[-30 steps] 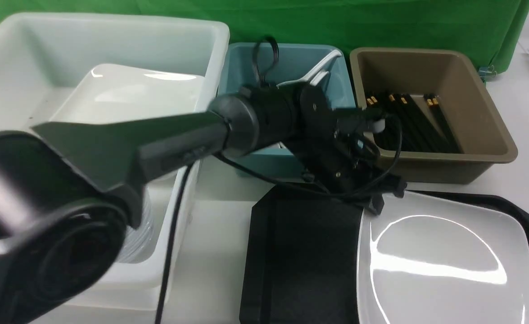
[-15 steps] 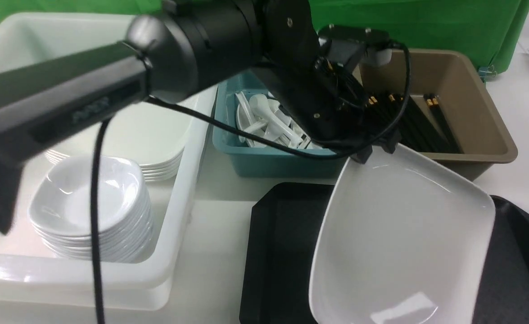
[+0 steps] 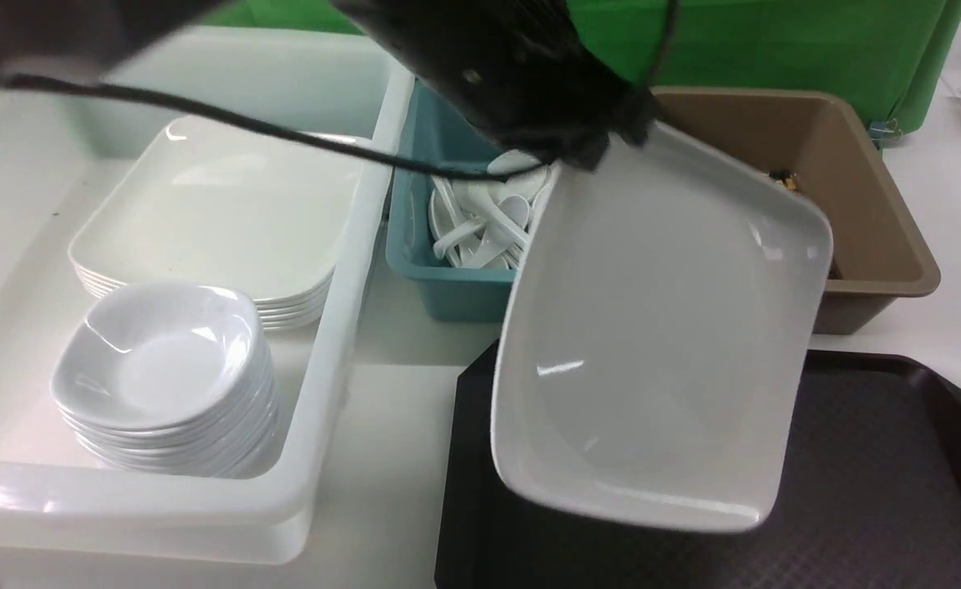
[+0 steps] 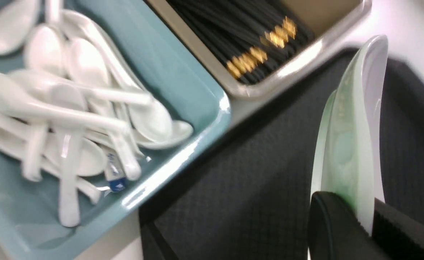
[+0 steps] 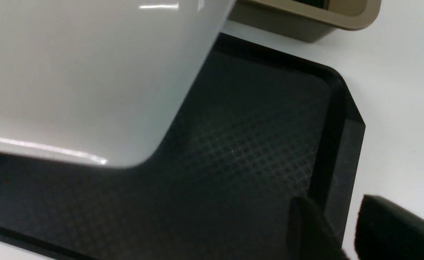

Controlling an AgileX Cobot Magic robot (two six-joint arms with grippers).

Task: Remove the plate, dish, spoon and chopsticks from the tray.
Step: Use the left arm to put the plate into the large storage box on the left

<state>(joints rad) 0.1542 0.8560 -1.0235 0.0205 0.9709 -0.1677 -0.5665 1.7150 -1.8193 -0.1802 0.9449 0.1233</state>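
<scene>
Plate [image 3: 660, 343] hangs tilted over the tray [image 3: 873, 458], rim pinched by the left gripper [image 4: 364, 216]; right gripper [image 5: 341, 231] fingers stand apart, holding nothing.

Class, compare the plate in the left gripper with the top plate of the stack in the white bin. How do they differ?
The held plate hangs steeply tilted; the top stacked plate lies flat. The held plate is in the air above the tray, pinched at its rim by the left gripper; the top stacked plate rests on a stack inside the white bin, untouched. Both are glossy white rounded squares.
</scene>
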